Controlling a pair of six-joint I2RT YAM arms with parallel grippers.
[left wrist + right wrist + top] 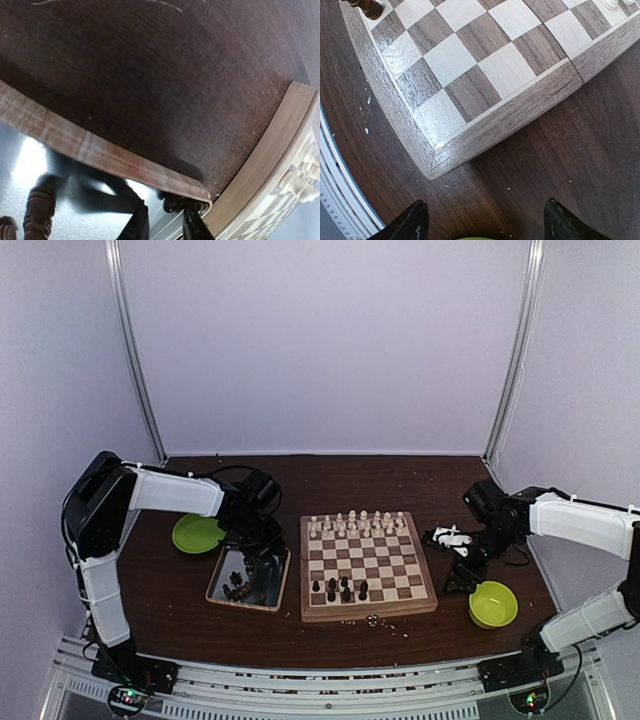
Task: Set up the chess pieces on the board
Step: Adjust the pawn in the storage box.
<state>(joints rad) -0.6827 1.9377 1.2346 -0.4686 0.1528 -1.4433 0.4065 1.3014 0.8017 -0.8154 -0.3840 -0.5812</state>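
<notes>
No text legible in any of the three views; no label, brand name, number or sign readable on any surface shown.

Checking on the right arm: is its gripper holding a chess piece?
No, the right gripper stands wide open with nothing between its fingers, over the table near the board corner.

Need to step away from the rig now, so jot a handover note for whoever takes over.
Left gripper: part open by a dark piece at the tray's edge, beside the board.
Right gripper: open, empty, hovering off the board's near right corner.
Done: cream pieces lined up on the far rows; a few dark pieces stand on the near side.
Left: more dark pieces lie in the tray, not yet on the board.
</notes>
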